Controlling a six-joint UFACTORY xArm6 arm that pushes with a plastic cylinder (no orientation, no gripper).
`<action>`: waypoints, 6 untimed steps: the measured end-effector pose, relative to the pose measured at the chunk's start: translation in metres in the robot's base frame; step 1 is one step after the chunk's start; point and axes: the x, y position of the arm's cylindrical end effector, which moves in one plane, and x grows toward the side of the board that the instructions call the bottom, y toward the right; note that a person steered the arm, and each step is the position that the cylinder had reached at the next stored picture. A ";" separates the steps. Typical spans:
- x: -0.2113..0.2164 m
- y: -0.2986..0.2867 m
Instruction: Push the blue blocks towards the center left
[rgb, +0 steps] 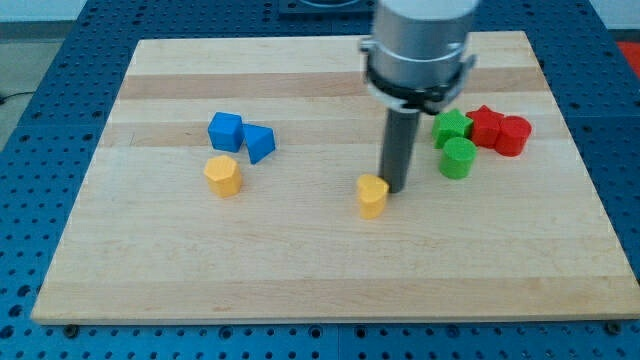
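Two blue blocks sit left of the board's middle: a blue cube (226, 131) and a blue triangular block (259, 143) touching its right side. The dark rod hangs from the grey arm at the view's top centre. My tip (395, 189) rests on the board just right of a small yellow block (372, 195), close to touching it. The tip is far to the right of the blue blocks.
A yellow hexagonal block (223, 175) lies just below the blue cube. At the right are a green star block (452, 127), a green cylinder (458, 158), a red star block (485, 125) and a red cylinder (512, 135). The wooden board (320, 270) lies on a blue pegboard table.
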 end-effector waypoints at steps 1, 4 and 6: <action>0.001 -0.002; -0.075 -0.122; -0.078 -0.185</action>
